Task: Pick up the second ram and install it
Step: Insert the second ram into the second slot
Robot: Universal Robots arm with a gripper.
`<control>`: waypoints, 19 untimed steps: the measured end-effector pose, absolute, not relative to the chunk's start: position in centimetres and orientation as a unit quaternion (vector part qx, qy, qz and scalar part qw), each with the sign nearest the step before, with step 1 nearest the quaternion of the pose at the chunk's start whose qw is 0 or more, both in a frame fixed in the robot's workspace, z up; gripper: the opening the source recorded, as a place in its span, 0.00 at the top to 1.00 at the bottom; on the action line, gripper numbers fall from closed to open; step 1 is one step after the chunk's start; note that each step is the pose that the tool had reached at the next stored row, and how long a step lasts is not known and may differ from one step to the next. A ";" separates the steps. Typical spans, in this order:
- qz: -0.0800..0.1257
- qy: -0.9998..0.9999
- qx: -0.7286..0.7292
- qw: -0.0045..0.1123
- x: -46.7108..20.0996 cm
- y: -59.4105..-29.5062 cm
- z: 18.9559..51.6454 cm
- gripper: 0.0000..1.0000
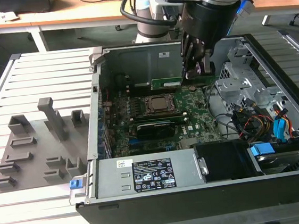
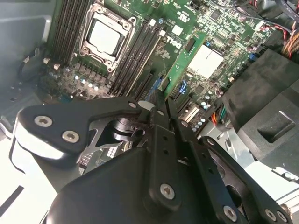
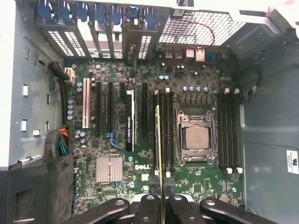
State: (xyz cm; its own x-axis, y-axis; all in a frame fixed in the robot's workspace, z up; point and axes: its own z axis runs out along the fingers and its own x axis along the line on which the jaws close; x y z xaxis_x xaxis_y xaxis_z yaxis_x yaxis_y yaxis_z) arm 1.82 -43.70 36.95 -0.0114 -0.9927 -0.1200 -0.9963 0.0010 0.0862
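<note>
1. The second ram (image 3: 159, 140) is held on edge, in line with the black memory slots (image 3: 168, 116) beside the CPU socket (image 3: 195, 138). I judge this is so it can go straight into 1 slot.
2. In the exterior view it lies at upper centre, inside the computer case (image 1: 94, 134).
3. The gripper (image 3: 161, 183) has its fingers (image 3: 153, 182) almost together, pinching 1 end of the stick. I cannot tell whether the stick is seated.

I see a slatted metal table (image 1: 38, 70) carrying the open computer case (image 1: 201, 200) on the exterior view's right, with grey fixture blocks (image 1: 36, 150) beside it on the left.
</note>
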 end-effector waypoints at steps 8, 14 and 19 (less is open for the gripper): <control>0.073 0.707 -0.703 0.012 1.8 -43.7 36.0 0.86; 0.073 0.707 -0.703 0.012 1.8 -43.7 35.0 0.86; 0.073 0.707 -0.703 0.012 1.8 -43.7 34.5 0.86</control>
